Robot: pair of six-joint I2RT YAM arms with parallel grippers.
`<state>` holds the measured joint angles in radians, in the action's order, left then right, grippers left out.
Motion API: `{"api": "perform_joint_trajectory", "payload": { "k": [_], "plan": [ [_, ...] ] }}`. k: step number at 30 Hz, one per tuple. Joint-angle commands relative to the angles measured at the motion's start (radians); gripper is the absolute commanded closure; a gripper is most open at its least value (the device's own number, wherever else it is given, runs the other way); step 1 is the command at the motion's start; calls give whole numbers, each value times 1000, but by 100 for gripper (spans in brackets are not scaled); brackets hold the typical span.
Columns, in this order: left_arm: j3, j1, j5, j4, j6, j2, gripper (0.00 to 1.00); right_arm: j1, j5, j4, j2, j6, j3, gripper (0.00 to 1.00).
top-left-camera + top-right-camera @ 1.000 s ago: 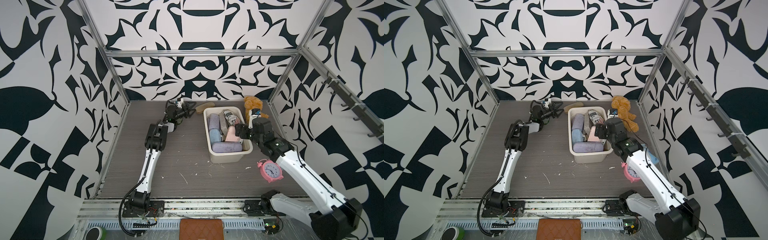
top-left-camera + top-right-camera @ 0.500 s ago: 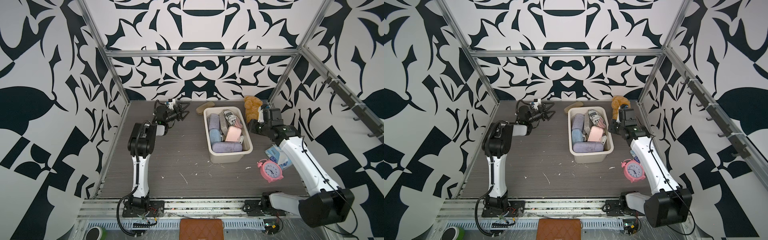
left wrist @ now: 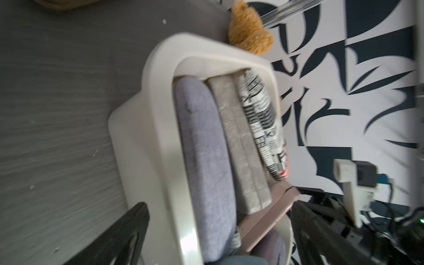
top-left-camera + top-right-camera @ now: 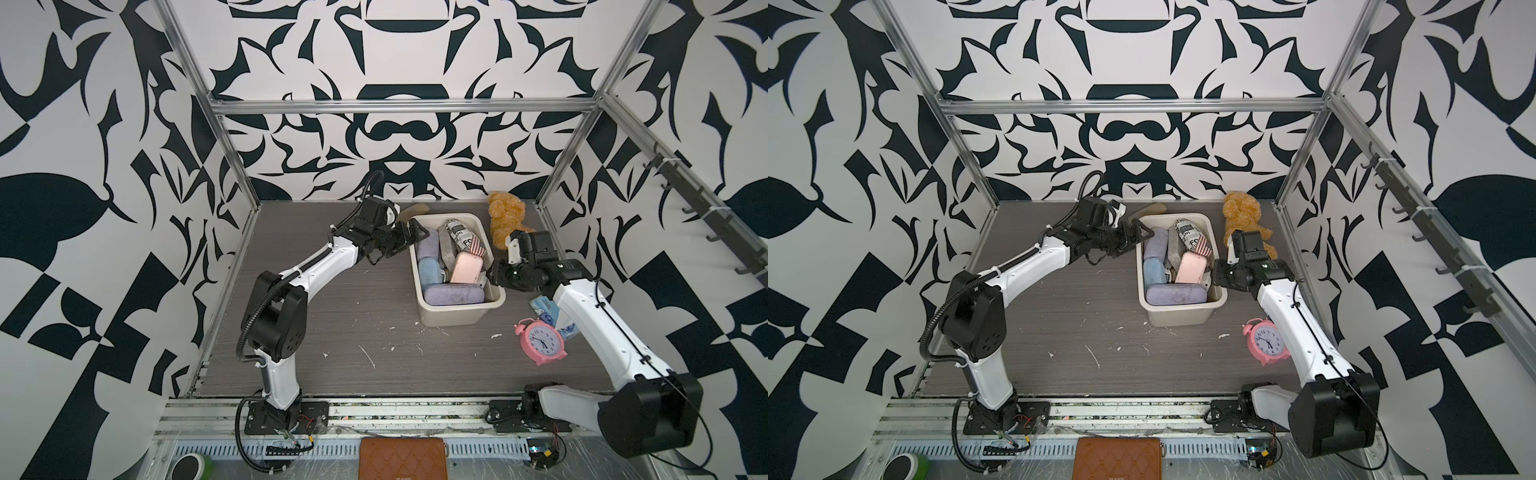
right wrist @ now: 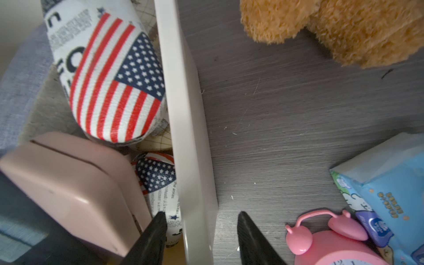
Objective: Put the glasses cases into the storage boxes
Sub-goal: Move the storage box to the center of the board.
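Risk: right gripper [image 5: 200,214] jaws sat narrow astride the tub [image 4: 453,319] wall at 3 o'clock, so any pull could have tipped it; left gripper [image 4: 409,240] jaws stood wide.

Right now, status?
Left gripper open over tub rim. Right gripper straddles tub wall, grip unclear. Cases piled in tub; tan case outside, behind it. Teddy, clock beside right arm.

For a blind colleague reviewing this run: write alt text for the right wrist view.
Fingers of the right gripper straddle the side wall of the cream storage box, one inside beside a pink case, one outside above the table. A flag-print case also lies in the box; a teddy bear, pink alarm clock and blue packet sit outside.
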<state>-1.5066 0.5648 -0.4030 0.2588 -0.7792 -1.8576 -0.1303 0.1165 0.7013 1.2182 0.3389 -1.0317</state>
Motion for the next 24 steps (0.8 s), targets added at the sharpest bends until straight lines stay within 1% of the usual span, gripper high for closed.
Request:
{"api": "perform_joint_trajectory", "payload": {
  "k": [1, 3, 4, 7, 10, 12, 15, 18, 19, 22, 24],
  "plan": [
    [-43, 11, 95, 187, 72, -31, 1, 2, 24, -21, -15, 23, 30, 57],
    [-47, 21, 143, 200, 77, -36, 1, 1, 27, -33, -26, 24, 39, 63],
    [-55, 25, 161, 218, 79, -37, 1, 1, 18, -33, -33, 24, 41, 69],
    [-68, 47, 189, 214, 103, -35, 1, 1, 40, -50, -42, 26, 56, 80],
    [-89, 70, 227, 243, 131, -25, 1, -15, 54, -61, -50, 32, 69, 100],
    [-77, 76, 241, 243, 134, -13, 1, -27, 56, -66, -64, 37, 76, 100],
    [-60, 82, 294, 262, 135, 1, 1, -34, 54, -74, -80, 40, 84, 100],
    [-42, 80, 276, 264, 135, -1, 1, -35, 56, -81, -85, 39, 90, 100],
    [-54, 81, 290, 289, 139, -14, 1, -38, 58, -83, -85, 40, 89, 100],
    [-143, 93, 357, 446, 155, -67, 1, -53, 53, -77, -84, 35, 81, 100],
    [-158, 93, 366, 474, 169, -67, 1, -83, 47, -71, -76, 28, 70, 100]
  ]
}}
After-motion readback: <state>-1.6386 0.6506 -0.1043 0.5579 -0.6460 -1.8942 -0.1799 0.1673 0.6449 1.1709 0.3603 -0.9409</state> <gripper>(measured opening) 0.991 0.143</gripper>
